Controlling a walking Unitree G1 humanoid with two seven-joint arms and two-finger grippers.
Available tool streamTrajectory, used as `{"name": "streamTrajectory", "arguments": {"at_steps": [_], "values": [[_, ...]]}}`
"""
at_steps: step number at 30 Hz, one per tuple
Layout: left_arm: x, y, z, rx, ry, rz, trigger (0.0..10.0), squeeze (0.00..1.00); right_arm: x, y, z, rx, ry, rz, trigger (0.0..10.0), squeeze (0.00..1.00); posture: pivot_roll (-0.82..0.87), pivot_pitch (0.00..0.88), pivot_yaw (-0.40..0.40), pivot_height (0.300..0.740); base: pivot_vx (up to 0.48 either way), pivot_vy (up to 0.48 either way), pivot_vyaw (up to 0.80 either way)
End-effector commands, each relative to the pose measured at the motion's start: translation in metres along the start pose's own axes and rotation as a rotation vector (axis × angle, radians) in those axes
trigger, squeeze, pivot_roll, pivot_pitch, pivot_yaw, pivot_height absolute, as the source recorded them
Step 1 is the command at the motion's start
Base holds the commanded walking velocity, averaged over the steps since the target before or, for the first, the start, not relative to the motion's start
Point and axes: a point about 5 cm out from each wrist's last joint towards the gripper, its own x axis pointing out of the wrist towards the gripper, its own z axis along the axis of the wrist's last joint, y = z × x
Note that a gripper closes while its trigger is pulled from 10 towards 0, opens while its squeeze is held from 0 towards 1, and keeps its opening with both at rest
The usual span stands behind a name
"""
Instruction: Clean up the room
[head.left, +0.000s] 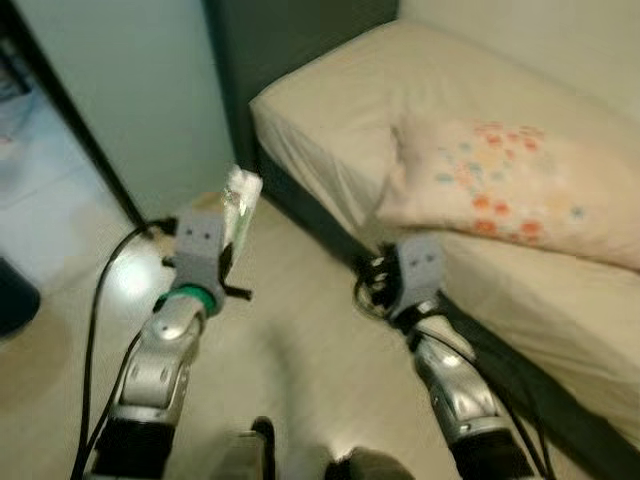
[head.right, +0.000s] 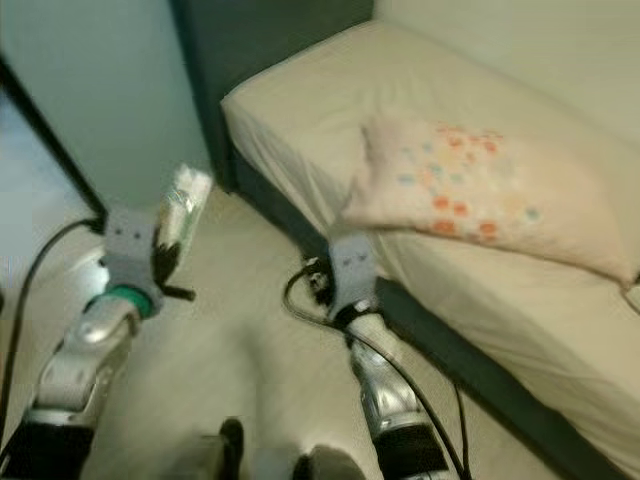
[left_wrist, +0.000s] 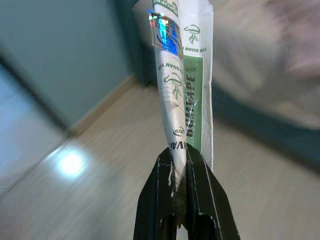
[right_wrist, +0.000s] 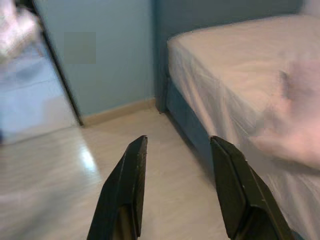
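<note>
My left gripper (left_wrist: 179, 157) is shut on a white and green printed wrapper (left_wrist: 184, 75), held upright above the pale floor. From the head views the wrapper (head.left: 241, 205) sticks up from the raised left arm at the left. My right gripper (right_wrist: 177, 150) is open with nothing between its fingers, held low beside the bed's dark base (head.left: 330, 235). A cream pillow with orange and blue flowers (head.left: 505, 190) lies on the bed's beige sheet (head.left: 340, 100).
A pale blue-green wall (head.left: 130, 90) stands ahead on the left, with a dark door frame (head.left: 85, 140) and a brighter tiled room beyond. Black cables (head.left: 95, 300) trail along my arms. The beige floor (head.left: 300, 340) stretches between wall and bed.
</note>
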Motion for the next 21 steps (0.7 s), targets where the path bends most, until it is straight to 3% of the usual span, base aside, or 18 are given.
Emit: {"name": "streamTrajectory", "arguments": {"at_steps": [1,8,21], "values": [[-0.0017,-0.0053,-0.0059,0.004,0.008,-0.01,10.0,0.0,-0.0046,-0.0009,-0.0064,0.001,0.022,0.001,10.0,0.0,-0.02,0.084,-0.012,0.74,0.0,0.0,0.76],[0.0036,-0.0009,0.0031,0.003,-0.017,0.014,10.0,0.0,0.0002,0.0052,-0.0003,0.014,-0.006,0.034,10.0,0.0,-0.01,0.08,-0.014,0.74,0.0,0.0,0.76],[0.0046,0.0001,0.0017,0.029,-0.041,0.022,10.0,0.0,0.0008,0.0073,-0.001,0.025,-0.016,0.042,10.0,0.0,-0.01,0.076,-0.009,0.74,0.0,0.0,0.76]]}}
